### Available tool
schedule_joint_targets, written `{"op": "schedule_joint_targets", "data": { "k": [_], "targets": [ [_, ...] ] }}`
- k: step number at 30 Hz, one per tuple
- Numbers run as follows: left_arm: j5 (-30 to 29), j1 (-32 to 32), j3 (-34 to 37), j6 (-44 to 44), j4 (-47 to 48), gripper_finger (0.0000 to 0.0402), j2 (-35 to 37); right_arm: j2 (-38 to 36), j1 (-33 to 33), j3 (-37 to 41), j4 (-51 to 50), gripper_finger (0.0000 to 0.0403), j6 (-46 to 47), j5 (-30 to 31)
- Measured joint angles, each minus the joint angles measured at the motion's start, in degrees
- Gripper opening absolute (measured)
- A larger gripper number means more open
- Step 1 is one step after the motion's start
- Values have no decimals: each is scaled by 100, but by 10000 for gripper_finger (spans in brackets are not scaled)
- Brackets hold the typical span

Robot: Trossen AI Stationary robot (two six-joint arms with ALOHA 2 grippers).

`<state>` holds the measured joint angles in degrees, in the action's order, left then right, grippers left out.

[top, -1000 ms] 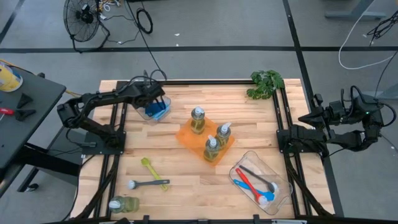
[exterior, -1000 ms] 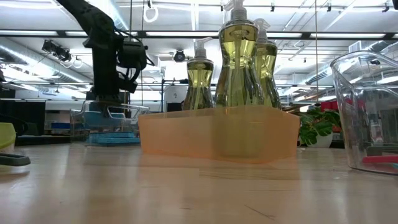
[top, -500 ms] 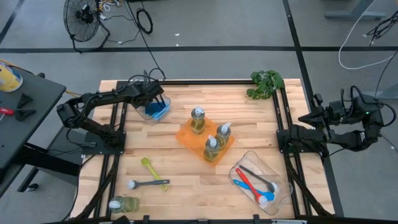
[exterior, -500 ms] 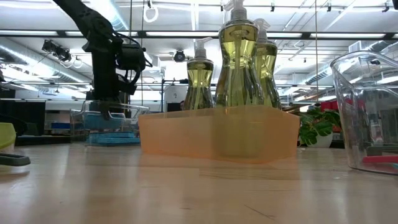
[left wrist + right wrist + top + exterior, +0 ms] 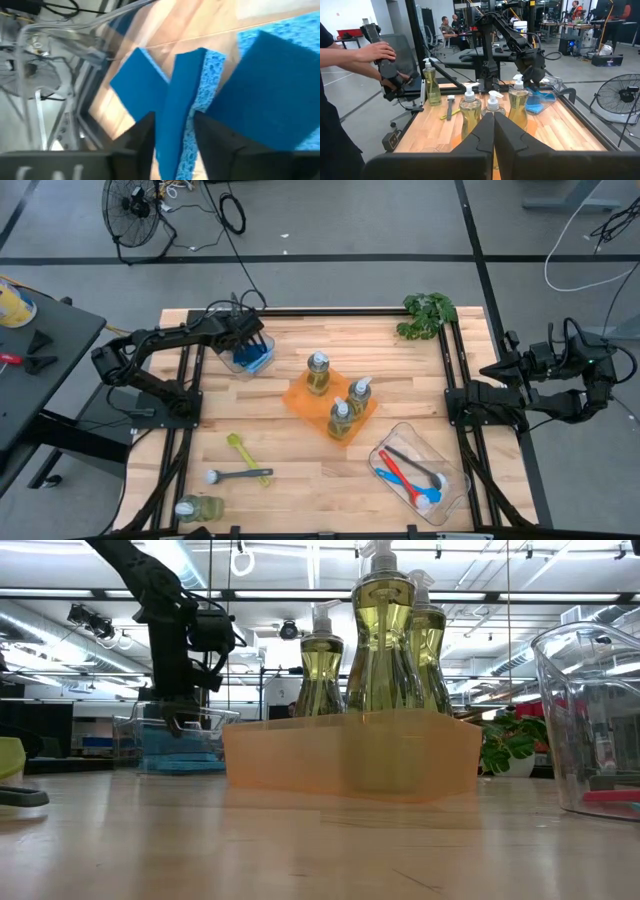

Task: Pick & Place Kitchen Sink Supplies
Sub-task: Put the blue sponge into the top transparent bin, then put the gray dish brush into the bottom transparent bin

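My left gripper (image 5: pixel 250 345) reaches down into a clear bin (image 5: pixel 232 361) at the table's far left that holds several blue sponges (image 5: pixel 260 358). Its fingers (image 5: pixel 175 140) stand open on either side of one sponge (image 5: pixel 186 95) standing on edge. Three soap bottles (image 5: pixel 340 418) stand on an orange tray (image 5: pixel 298 397) mid-table, and another bottle (image 5: pixel 198 508) stands at the near left. A yellow-green brush (image 5: pixel 240 450) and a grey brush (image 5: pixel 238 474) lie on the wood. My right gripper (image 5: pixel 494 131) is shut, off the table's right side. My left gripper has one finger on each broad face of the upright blue sponge (image 5: pixel 172 125), coming from above at a slant into the bin. I cannot tell whether the fingers (image 5: pixel 145 135) touch it. The sponge stands on edge among the other sponges in the bin.
A second clear bin (image 5: pixel 450 490) at the near right holds red, blue and dark brushes (image 5: pixel 400 472). A green leafy plant (image 5: pixel 428 313) lies at the far right corner. A person's hand (image 5: pixel 375 52) shows beyond the table in the right wrist view.
My left gripper has stayed over the sponge bin; in the low view its fingertips inside the bin stand a little farther apart than before.
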<state>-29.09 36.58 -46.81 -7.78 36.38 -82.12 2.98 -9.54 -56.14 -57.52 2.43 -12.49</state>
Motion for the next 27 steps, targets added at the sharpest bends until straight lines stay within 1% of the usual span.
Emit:
{"op": "schedule_joint_targets", "data": {
  "k": [3, 6, 10, 14, 19, 23, 27],
  "targets": [
    [-175, -11, -58, -43, 110, 179, 0, -2, 0, 0, 0, 13, 0, 0],
    [-90, -11, -274, -60, 226, 210, -1, -2, -1, 0, 0, 13, 0, 0],
    [-36, -11, -686, -37, 465, 234, 1, -2, 0, 0, 0, 13, -2, 0],
    [-31, -17, -1130, -33, 691, 237, 1, -2, -2, 0, 0, 13, 0, 0],
    [243, -157, -1695, 116, 1079, 231, 1, 0, 0, 0, 0, 13, 0, 0],
    [559, -458, -2197, 294, 1604, 228, 1, 0, 0, 0, 0, 13, -1, 0],
    [756, -877, -2614, 585, 2177, 227, 1, -2, -2, 0, 0, 13, 0, 0]
  ]
}}
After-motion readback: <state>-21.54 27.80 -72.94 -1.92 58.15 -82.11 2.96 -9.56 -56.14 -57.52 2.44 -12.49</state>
